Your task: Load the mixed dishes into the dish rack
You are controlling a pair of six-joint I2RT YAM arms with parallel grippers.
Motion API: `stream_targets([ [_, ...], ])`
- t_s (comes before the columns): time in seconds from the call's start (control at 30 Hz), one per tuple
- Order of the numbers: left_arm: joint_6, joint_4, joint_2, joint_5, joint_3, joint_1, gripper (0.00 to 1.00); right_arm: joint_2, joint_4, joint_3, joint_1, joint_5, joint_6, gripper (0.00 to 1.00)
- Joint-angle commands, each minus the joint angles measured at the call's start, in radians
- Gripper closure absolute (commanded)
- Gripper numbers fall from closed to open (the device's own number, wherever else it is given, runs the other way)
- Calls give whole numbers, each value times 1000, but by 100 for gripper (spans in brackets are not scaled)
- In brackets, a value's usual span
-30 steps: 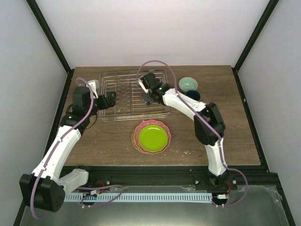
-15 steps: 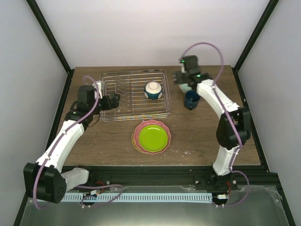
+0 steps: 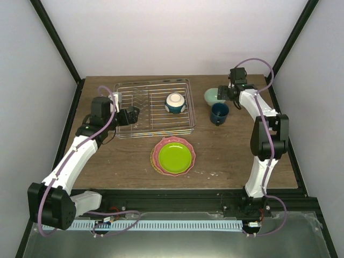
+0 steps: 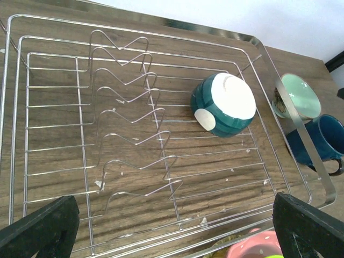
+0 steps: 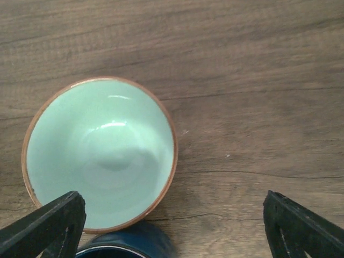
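At the upper middle of the overhead frame, we see the dish rack (image 3: 153, 107) on the table (image 3: 226, 156), with a cream-bottomed bowl (image 3: 175, 102) lying upturned in its right half. Just right of the rack sit the mint bowl (image 3: 214, 96) and, below it in the frame, the blue mug (image 3: 219, 113), close together. At the frame's centre, below the rack, the green plate (image 3: 174, 156) rests on the pink plate (image 3: 156, 157). The left gripper (image 3: 131, 114) hovers over the rack's left end, fingers spread wide and holding nothing. The right gripper (image 3: 224, 95) hangs over the mint bowl, its fingers also wide apart, gripping nothing.
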Motion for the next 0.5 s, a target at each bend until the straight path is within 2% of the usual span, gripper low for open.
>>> stream_targets([
  [0.0,25,-3,3,-12,31,-5,0,65,17,1,-20,-80,11,11],
  [0.2,32,-15,-4,-28,35,-6,0,144,30,26,-37,-94,7,14],
  [0.47,33,-26,-2,-41,47,-7,0,190,86,26,-61,-172,-6,25],
])
